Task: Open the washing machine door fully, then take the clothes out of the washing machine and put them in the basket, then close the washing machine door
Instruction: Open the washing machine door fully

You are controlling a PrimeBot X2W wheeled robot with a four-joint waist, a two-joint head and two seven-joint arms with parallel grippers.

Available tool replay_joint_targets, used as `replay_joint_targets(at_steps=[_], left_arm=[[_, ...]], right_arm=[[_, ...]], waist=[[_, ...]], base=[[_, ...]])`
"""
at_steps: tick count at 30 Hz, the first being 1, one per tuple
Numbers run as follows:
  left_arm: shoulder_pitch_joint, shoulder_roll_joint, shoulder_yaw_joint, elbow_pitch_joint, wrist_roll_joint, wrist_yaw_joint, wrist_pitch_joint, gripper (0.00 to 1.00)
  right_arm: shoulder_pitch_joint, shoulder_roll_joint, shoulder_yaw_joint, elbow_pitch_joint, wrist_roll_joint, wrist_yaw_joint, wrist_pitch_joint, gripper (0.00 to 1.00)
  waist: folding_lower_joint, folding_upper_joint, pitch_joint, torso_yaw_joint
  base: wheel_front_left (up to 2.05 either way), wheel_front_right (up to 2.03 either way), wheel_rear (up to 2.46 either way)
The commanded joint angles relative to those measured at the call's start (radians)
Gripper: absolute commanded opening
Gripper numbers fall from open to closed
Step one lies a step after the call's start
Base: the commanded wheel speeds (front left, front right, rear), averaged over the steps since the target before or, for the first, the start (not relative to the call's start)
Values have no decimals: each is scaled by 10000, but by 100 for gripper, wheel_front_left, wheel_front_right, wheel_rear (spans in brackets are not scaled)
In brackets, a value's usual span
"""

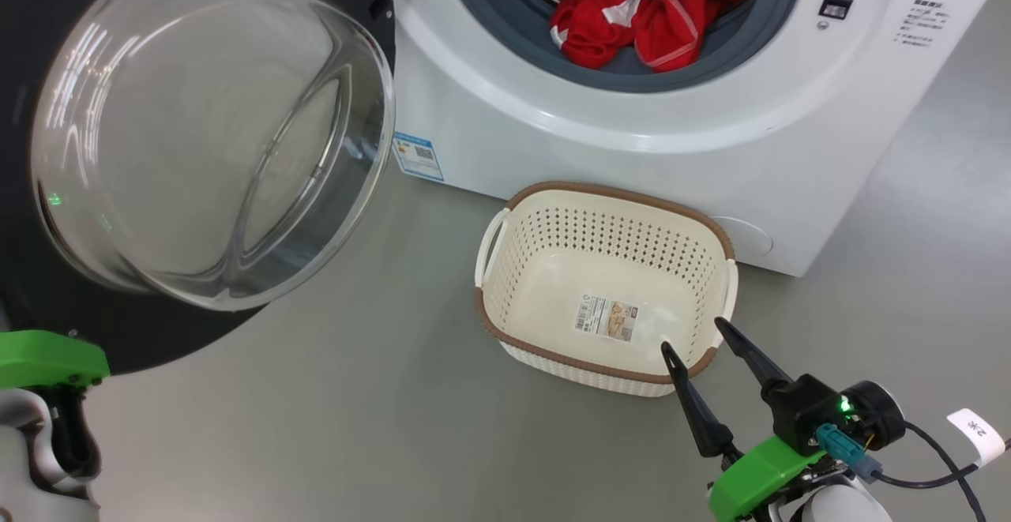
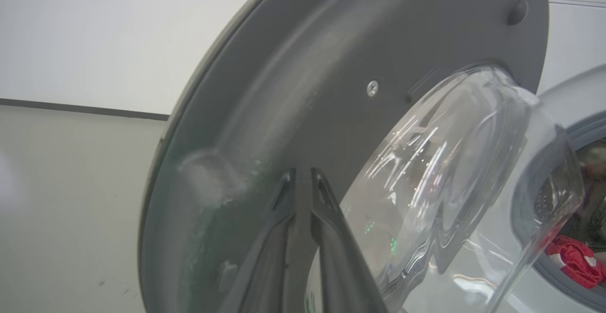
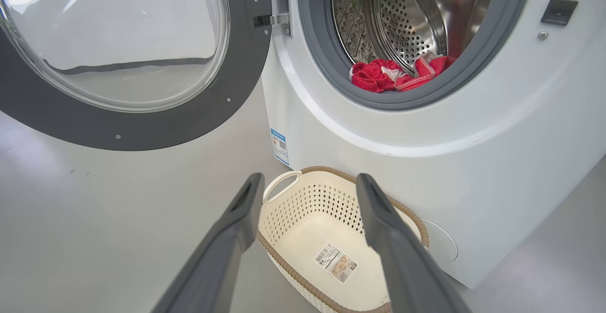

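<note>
Lighting was bright, even and diffuse; its source could not be placed. The basket (image 1: 616, 193) threw only a faint, soft shadow on the grey floor (image 1: 316, 411). White streak glare lay on the left of the washing machine door (image 1: 213, 135) glass, with small green specks of reflection. The left wrist view was soft throughout: the door's grey inner face was hazy, and the left gripper (image 2: 303, 176) was out of focus. The right wrist view was sharp, with the washing machine (image 3: 473, 138) edges bowed toward the corners. The steel drum (image 3: 407, 19) carried bright highlights.
</note>
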Motion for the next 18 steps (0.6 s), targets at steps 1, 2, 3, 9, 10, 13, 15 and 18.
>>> replay_joint_targets(at_steps=[1,2,3,9,10,13,15,18], left_arm=[[-60,474,416,-457,200,-110,-89,100],[3,394,477,-621,237,-186,-89,100],[69,305,546,-800,244,-282,-89,100],[511,-222,658,-2500,590,-792,-89,100],[575,-363,633,-2906,581,-952,-89,100],[814,-691,438,-3949,585,-1285,-89,100],[988,-827,162,-4464,593,-1442,-89,100],[1226,-902,-341,-4977,556,-1601,-89,100]], right_arm=[[-417,51,236,-193,125,37,-65,100],[-418,51,240,-215,167,37,-65,100],[-410,51,248,-233,189,37,-65,100],[-315,51,172,-351,373,37,-65,100],[-301,51,155,-371,411,37,-65,100],[-278,51,91,-420,557,37,-65,100],[-286,51,74,-466,661,37,-65,100],[-317,51,75,-644,752,37,-65,100]], waist=[[0,0,-126,-123],[0,0,-168,-165],[0,0,-212,-208],[0,0,-476,-461],[0,0,-515,-515],[0,0,-615,-695],[0,0,-676,-828],[0,0,-763,-1068]], base=[[0,0,0],[0,0,0],[0,0,0],[0,0,0],[0,0,0],[0,0,0],[0,0,0],[0,0,0]])
